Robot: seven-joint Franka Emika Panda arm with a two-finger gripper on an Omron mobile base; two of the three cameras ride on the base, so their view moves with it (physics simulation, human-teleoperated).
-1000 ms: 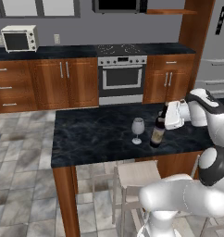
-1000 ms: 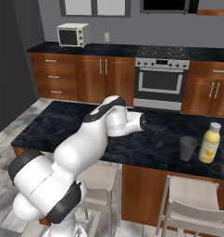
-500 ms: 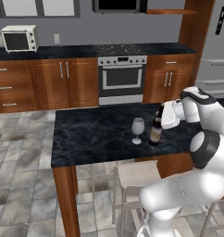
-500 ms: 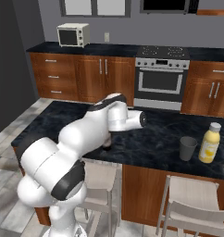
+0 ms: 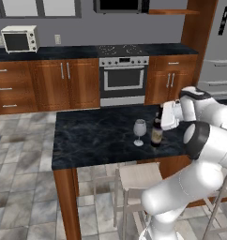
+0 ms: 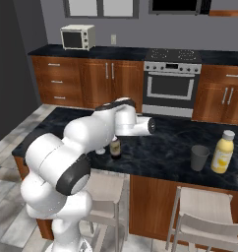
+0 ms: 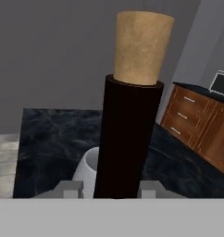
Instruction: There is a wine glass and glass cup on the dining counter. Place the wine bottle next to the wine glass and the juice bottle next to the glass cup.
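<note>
The gripper [image 7: 109, 187] pinches the neck of the wine bottle [image 5: 156, 132], which stands upright on the dining counter [image 5: 94, 136] just beside the empty wine glass [image 5: 139, 131]; well apart, juice bottle [image 6: 223, 152] stands beside the empty glass cup [image 6: 199, 158].

No readable text anywhere; cream label on tall dark glass wine bottle [image 5: 156, 133] too blurred.

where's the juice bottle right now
In the right base view, the juice bottle stands on the dining counter at its right end, just right of the glass cup.
</note>
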